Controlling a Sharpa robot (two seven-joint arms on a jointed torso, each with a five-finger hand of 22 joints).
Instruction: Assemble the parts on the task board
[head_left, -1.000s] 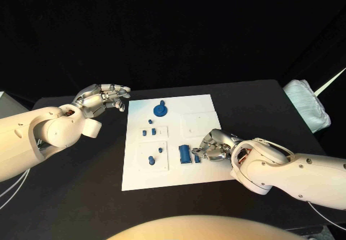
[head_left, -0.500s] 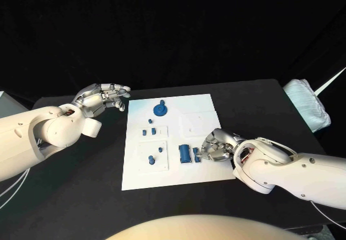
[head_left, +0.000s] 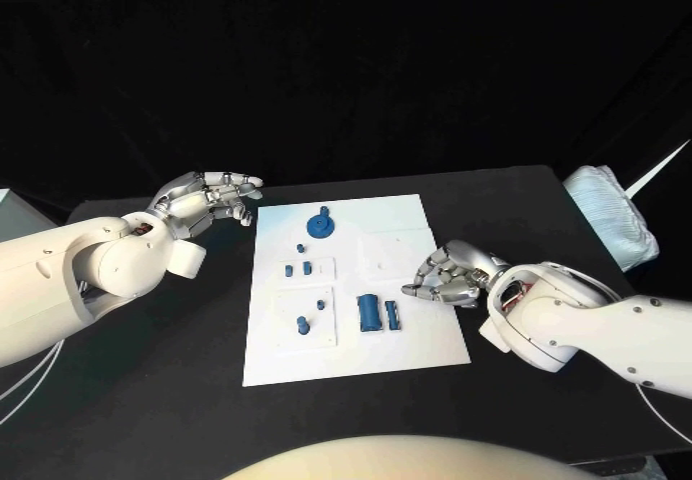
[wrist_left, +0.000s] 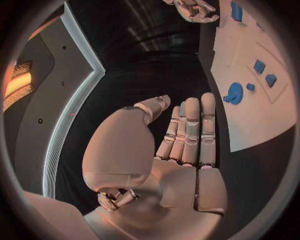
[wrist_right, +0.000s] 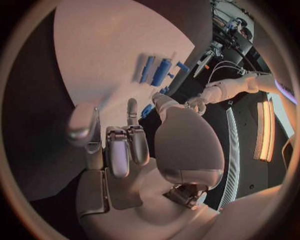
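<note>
White is the colour of the task board, which lies in the middle of the black table. The right hand is at the board's right edge, above the surface, with the palm turned toward the blue parts. Its fingers are loosely curled and a little apart, and they hold nothing. Just beside this hand, two long blue parts lie side by side on the board. The left hand is raised over the table, off the board's far left corner. Its fingers are stretched out and close together, and nothing is in them. A round blue part lies near that corner, and some small blue pieces stand in the left column.
</note>
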